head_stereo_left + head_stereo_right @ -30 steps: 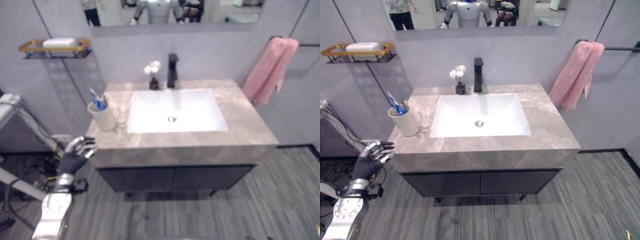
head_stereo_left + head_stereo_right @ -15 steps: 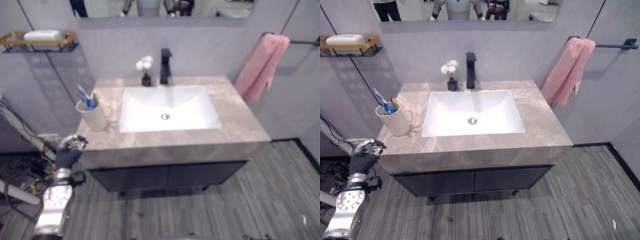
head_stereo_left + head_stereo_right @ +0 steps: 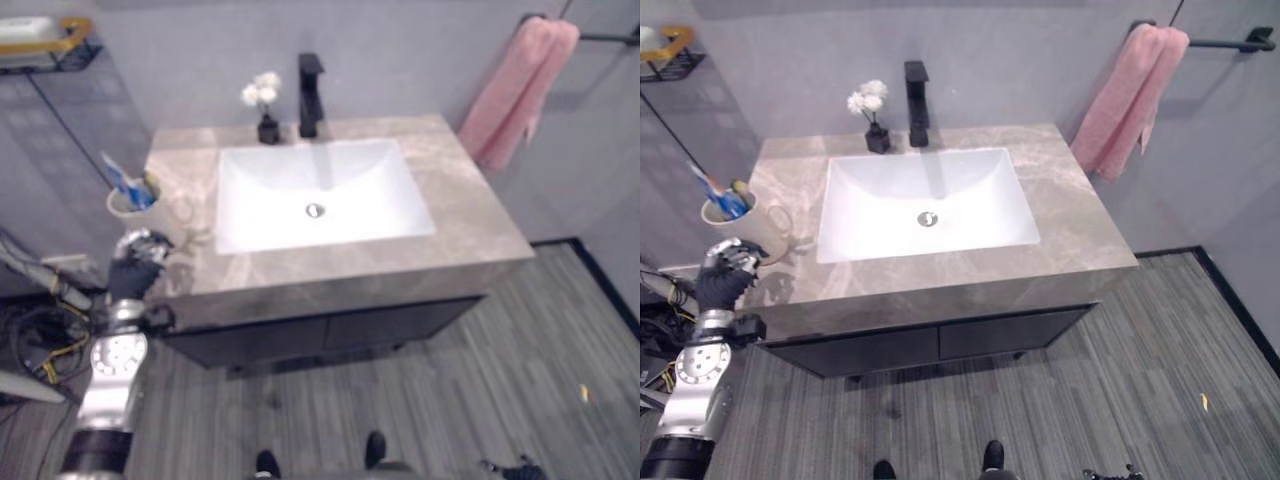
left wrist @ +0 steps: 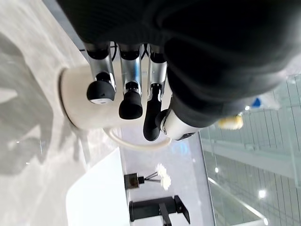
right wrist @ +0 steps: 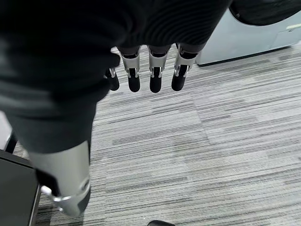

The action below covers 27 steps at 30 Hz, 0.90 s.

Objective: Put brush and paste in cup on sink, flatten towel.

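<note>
Cream cup (image 3: 748, 216), blue brush (image 3: 722, 198), white sink (image 3: 925, 203), beige marbled surface (image 3: 1080, 225), pink towel (image 3: 1125, 95), black tap (image 3: 916, 88).

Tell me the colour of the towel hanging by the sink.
The towel is pink, plain, hanging bunched from a dark wall bar; the right eye view shows it best.

cup (image 3: 732, 218) beside left hand (image 3: 722, 283), flower vase on countertop (image 3: 1080, 235)

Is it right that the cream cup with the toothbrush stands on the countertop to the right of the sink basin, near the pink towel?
Not quite. The cream cup stands to the left of the sink basin, by the left hand; the pink towel hangs on the far right. The right eye view shows this.
</note>
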### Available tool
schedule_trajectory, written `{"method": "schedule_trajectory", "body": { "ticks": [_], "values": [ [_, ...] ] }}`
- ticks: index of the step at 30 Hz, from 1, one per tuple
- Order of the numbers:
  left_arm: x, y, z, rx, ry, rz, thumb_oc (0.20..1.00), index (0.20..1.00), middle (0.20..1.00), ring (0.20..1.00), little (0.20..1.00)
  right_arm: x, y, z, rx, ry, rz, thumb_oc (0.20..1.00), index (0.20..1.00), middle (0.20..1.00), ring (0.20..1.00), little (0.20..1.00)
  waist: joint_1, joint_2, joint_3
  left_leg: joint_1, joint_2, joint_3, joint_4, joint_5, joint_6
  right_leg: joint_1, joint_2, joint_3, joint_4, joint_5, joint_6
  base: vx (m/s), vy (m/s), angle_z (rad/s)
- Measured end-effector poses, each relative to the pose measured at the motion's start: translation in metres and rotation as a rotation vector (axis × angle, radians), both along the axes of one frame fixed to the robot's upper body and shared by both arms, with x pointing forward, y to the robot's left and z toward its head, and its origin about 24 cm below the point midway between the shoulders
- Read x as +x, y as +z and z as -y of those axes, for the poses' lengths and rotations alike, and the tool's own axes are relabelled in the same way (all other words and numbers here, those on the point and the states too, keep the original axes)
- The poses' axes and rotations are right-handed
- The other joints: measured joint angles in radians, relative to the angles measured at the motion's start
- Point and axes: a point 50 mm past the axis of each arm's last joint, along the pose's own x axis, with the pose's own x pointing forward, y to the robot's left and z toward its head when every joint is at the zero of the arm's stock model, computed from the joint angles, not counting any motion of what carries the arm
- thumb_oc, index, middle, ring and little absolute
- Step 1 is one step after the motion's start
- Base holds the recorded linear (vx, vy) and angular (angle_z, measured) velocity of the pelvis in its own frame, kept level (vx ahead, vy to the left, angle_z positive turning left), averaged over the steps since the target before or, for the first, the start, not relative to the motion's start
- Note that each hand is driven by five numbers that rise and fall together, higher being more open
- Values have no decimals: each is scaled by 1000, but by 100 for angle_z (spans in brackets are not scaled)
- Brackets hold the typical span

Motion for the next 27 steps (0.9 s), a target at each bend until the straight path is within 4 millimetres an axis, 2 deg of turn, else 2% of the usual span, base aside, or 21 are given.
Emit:
{"method": "schedule_trajectory", "body": {
  "ticks": [3,17,23,27],
  "values": [
    [-1,6,-8,13,18,9,200,200,200,200,200,14,2,-2,2,21,30,1000,1000,1000,1000,1000,2,1,25,-8,4,33,0,0,0,-21,1,24,0,12,-2,14,2,-31],
    [-8,6,-20,-18,67,5,200,200,200,200,200,19,4,-1,-1,29,51,1000,1000,1000,1000,1000,6,18,36,-13,5,22,0,0,0,-20,1,14,-3,11,-2,6,-6,2],
    [-7,12,-31,-31,97,21,200,200,200,200,200,20,9,9,-29,32,52,1000,1000,1000,1000,1000,4,8,67,-34,5,21,0,0,0,-40,2,14,-2,12,-2,-1,0,0],
    [-2,20,-31,-64,97,58,200,200,200,200,200,19,10,11,-32,32,52,1000,1000,1000,1000,1000,2,1,82,-56,4,16,0,2,2,-59,1,11,0,12,-2,-1,2,2]
  ]
}}
